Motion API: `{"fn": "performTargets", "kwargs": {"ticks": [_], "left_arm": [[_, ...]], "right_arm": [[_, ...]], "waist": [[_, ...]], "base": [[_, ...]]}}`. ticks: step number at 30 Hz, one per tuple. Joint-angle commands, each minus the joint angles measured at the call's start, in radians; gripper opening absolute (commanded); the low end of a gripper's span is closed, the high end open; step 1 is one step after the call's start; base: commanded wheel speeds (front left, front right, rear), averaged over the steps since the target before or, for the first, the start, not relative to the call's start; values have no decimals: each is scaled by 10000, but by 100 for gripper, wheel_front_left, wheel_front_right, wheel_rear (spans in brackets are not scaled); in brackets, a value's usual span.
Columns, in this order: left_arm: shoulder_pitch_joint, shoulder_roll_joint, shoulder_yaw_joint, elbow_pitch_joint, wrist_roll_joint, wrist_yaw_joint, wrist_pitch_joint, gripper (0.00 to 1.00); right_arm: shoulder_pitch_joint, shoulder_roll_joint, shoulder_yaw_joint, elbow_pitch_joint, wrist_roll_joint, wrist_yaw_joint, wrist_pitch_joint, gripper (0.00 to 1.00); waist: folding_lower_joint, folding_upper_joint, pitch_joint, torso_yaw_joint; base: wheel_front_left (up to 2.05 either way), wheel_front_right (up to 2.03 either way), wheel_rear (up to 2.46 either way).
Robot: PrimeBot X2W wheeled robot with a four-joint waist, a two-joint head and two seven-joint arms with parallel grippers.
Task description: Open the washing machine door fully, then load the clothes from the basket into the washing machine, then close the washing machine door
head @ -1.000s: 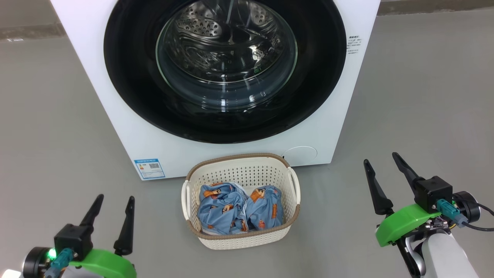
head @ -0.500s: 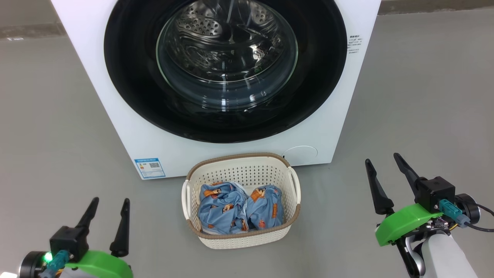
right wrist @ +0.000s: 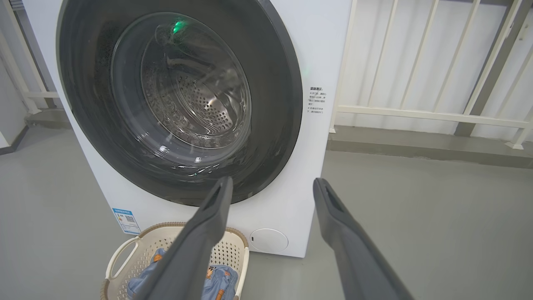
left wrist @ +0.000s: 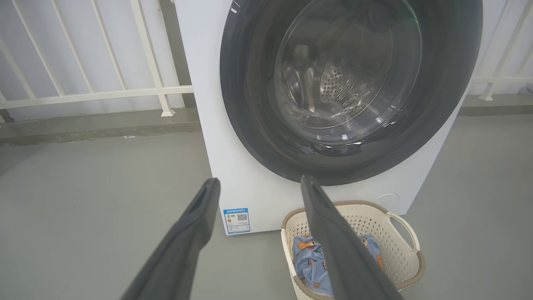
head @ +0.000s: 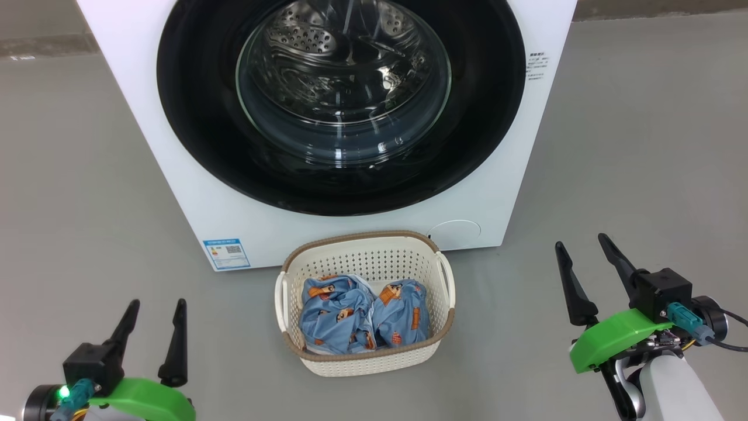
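Note:
The white washing machine (head: 193,199) stands in front of me with its round black-rimmed door (head: 198,134) shut flat against the front. Through the glass I see the steel drum. On the floor just before it sits the cream basket (head: 365,260), holding two bundles of light blue clothes (head: 362,318) with orange figures. My left gripper (head: 156,304) hovers open at the lower left, well apart from the basket. My right gripper (head: 581,245) is open at the lower right, likewise empty. The wrist views show the door (left wrist: 245,104) (right wrist: 83,104), the basket (left wrist: 399,250) (right wrist: 141,241) and the clothes (left wrist: 306,262) (right wrist: 218,283).
Grey floor (head: 637,146) spreads on both sides of the machine. A white railing (left wrist: 104,91) (right wrist: 420,112) runs behind it along a low kerb. A blue label (head: 226,254) and a round hatch (head: 454,235) mark the machine's lower front.
My left gripper has drawn back down and left in the head view. The right gripper has barely shifted. Door, basket and clothes are as before.

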State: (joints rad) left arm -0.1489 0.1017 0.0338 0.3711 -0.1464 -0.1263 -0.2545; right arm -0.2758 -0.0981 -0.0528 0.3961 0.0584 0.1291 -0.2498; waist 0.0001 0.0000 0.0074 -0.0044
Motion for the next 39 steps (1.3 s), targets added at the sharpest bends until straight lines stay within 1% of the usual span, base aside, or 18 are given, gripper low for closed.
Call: {"fn": "performTargets", "kwargs": {"ticks": [1,14,20,26,35,39], "left_arm": [[-477,227,367,-152,2,93,-72,100],[-611,358,342,-24,131,70,-72,100],[-599,314,345,-11,187,79,-72,100],[-572,300,386,20,187,74,-72,100],[-613,282,379,101,182,57,-72,100],[-631,221,476,-142,154,88,-72,100]], "right_arm": [[-340,12,204,-211,89,16,-120,100],[-342,67,160,-299,63,16,-120,100],[-334,42,96,-260,69,16,-120,100],[-324,-24,109,-251,53,16,-120,100],[-265,-100,102,-229,100,16,-120,100],[-251,-99,59,-255,137,16,-120,100]], "waist": [[0,0,1,-4],[0,0,66,-24],[0,0,60,-35],[0,0,66,-63],[0,0,118,-59],[0,0,146,-46]], "base": [[0,0,0],[3,3,-5],[41,41,-82],[89,89,-177],[122,122,-245],[113,113,-226]]}}
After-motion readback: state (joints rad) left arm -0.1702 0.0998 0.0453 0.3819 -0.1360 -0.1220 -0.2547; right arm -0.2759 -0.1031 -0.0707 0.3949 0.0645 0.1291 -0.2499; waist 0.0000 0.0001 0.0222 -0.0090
